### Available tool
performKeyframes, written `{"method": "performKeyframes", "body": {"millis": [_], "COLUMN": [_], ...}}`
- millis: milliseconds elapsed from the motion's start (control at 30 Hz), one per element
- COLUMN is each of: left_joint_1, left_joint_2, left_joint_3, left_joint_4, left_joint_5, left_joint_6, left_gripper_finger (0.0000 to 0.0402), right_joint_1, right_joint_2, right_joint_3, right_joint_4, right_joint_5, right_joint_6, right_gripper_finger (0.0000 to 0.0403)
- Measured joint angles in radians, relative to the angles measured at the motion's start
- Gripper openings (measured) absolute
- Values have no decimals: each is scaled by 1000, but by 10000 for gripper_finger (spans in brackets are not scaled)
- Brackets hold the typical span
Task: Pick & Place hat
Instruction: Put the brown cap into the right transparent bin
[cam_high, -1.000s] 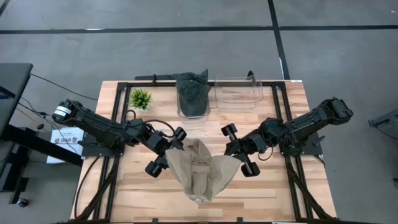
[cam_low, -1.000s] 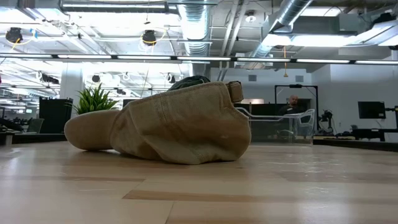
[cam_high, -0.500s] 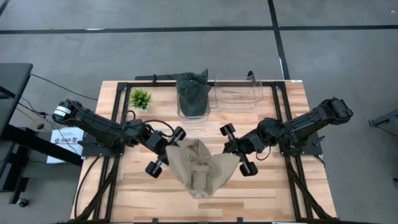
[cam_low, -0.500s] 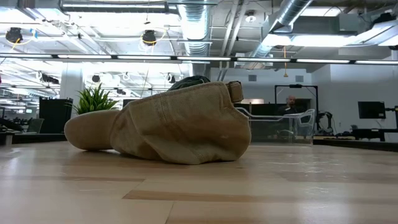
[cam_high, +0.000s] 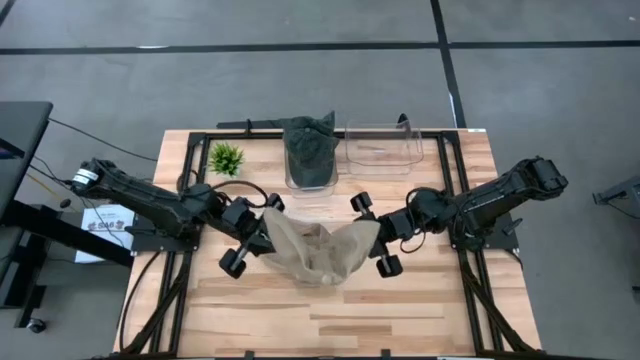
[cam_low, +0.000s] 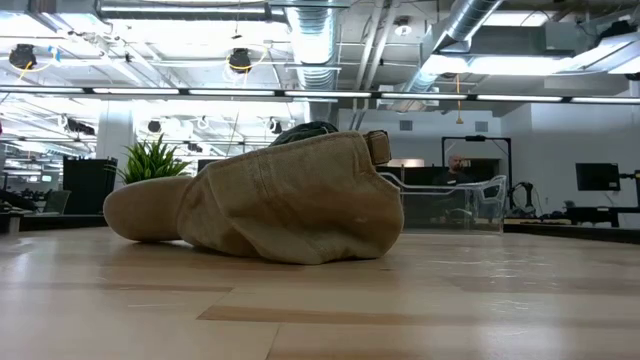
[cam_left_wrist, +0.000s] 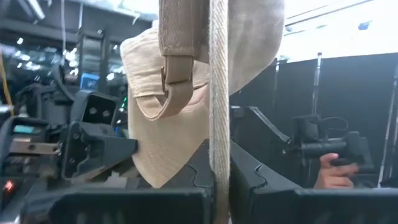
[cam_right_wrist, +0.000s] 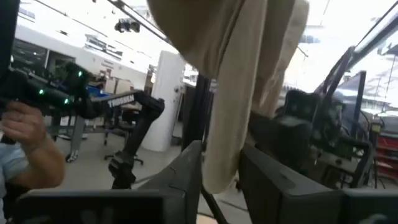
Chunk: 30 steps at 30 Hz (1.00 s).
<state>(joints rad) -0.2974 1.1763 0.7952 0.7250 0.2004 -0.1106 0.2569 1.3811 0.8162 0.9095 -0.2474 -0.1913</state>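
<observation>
The tan hat (cam_high: 315, 250) hangs spread between my two grippers over the middle of the wooden table (cam_high: 420, 300). My left gripper (cam_high: 263, 232) is shut on its left side, and my right gripper (cam_high: 373, 238) has its right side between the fingers. The left wrist view shows the hat's edge (cam_left_wrist: 219, 93) and its strap with buckle (cam_left_wrist: 179, 74). In the right wrist view, hat cloth (cam_right_wrist: 230, 93) hangs between the fingers. The low view shows another tan hat (cam_low: 270, 205) lying on the tabletop, with no gripper in that picture. My left gripper pinches the hat's stitched edge (cam_left_wrist: 219, 155) between its two fingers, coming level from the table's left. The edge runs straight through the gap, and the cloth beyond it spreads toward the other arm. My right gripper has a fold of the hat's cloth (cam_right_wrist: 221, 168) between its two fingers (cam_right_wrist: 186, 168), which stand a little apart. It comes level from the table's right. From the high view I cannot tell whether the hat is clear of the table.
A clear bin (cam_high: 310, 158) holding a dark green hat stands at the far middle. Next to it on the right is another clear bin (cam_high: 384, 150). A small green plant (cam_high: 227, 157) is at the far left. A person's hand (cam_right_wrist: 25, 134) shows in the room beyond.
Both grippers have moved toward the table's far edge, the left one also toward the left edge. The hat lay long toward the near edge. Its near end has been drawn up and back, and it now spreads sideways between the grippers.
</observation>
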Motion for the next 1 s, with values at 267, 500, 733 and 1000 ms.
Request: {"method": "performKeyframes", "body": {"millis": [267,500,733,1000], "left_joint_1": [1,-1,-50,-105], "left_joint_2": [-152,-272,-319,-337], "left_joint_3": [0,0,-52,-119], "left_joint_4": [-313,-564,-611,-623], "left_joint_5": [-51,-168,-200,-267], "left_joint_6": [-74,-56,-80,-81], "left_gripper_finger": [15,15,14,14], "right_joint_1": [-27,-42,-62,52], "right_joint_2": [0,0,0,0], "right_joint_3": [0,0,0,0], "right_joint_4": [-168,-406,-613,-528], "right_joint_5": [-1,100,238,66], "right_joint_6": [0,0,12,50], "right_gripper_finger": [139,153,143,132]}}
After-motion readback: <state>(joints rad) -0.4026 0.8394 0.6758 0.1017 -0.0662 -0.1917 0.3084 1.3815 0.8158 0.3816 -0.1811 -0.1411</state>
